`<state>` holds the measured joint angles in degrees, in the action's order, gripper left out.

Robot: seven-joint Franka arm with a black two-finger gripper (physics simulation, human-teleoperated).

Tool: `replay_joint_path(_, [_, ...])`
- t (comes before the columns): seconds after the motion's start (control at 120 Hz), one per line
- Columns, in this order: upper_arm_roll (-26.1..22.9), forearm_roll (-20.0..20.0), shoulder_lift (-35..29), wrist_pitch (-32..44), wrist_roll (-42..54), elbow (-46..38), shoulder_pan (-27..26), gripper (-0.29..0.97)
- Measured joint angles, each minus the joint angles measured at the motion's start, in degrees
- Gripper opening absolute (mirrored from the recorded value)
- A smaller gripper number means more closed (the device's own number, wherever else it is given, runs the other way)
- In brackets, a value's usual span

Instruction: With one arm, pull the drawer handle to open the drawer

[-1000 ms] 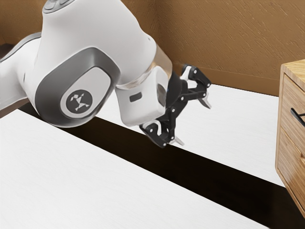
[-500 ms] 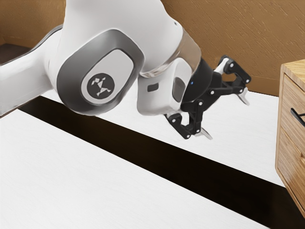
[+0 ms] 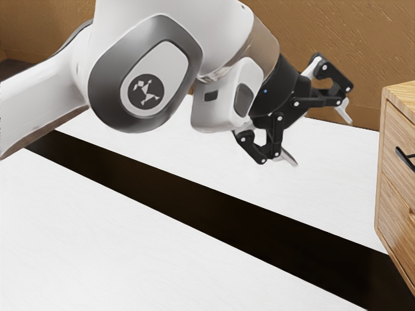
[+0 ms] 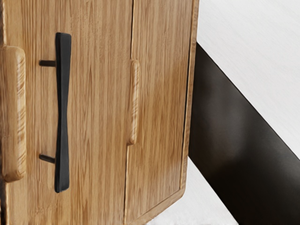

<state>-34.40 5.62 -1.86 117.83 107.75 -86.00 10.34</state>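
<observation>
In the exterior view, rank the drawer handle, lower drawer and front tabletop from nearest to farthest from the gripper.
From the gripper:
1. Drawer handle, exterior view's right edge.
2. Lower drawer, beneath the handle.
3. Front tabletop, lower left, beyond the dark gap.

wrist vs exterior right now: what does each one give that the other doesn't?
Wrist view: the black drawer handle at full length, with both of its standoffs, seen head-on against the wood front. Exterior view: the arm and the gripper, fingers open and holding nothing, in the air above the white table and apart from the cabinet. Both: the wooden cabinet, the handle on it, the white table and the dark strip across it.
</observation>
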Motion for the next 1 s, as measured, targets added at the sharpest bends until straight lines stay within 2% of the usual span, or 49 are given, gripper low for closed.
replay_joint_path(0.3, [-4.3,-1.4,1.3,0.0,2.0,1.1,2.1,0.66])
replay_joint_path(0.65, [-4.4,-1.7,4.9,0.0,3.3,1.8,-2.3,0.66])
replay_joint_path(0.9, [-4.1,-2.1,7.5,3.8,3.9,2.2,0.3,0.66])
replay_joint_path(1.0, [-4.2,-2.2,8.2,5.1,4.1,2.3,-0.1,0.61])
